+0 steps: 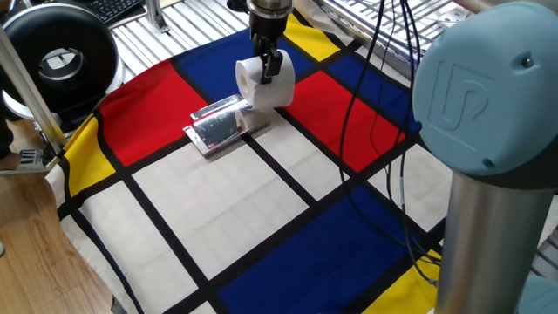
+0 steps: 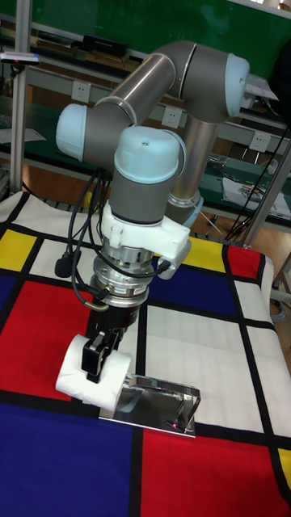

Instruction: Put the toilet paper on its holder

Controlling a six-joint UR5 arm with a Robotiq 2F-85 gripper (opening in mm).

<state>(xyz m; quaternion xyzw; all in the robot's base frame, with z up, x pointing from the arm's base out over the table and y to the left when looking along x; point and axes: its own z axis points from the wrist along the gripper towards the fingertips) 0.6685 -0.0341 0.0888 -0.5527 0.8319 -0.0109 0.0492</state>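
Observation:
The toilet paper point(image 1: 264, 85), a fat white roll, lies on its side in my gripper point(image 1: 273, 64), which comes down from above and is shut on it. The dark fingers point(image 2: 95, 355) clamp the roll's curved side near mid-length. The holder point(image 1: 216, 127) is a shiny silver plate on the chequered cloth where red, blue and white fields meet. The roll point(image 2: 89, 373) hangs over one end of the holder point(image 2: 158, 397), very close to it. I cannot tell whether they touch. My gripper point(image 2: 97, 361) hides part of the roll's curved side.
A big black round device point(image 1: 63, 54) stands at the far left beside a metal post. The arm's grey-blue elbow point(image 1: 488, 131) fills the right side, and black cables point(image 1: 375, 131) hang across the cloth. The cloth's front-left edge point(image 1: 87, 235) borders a wooden floor.

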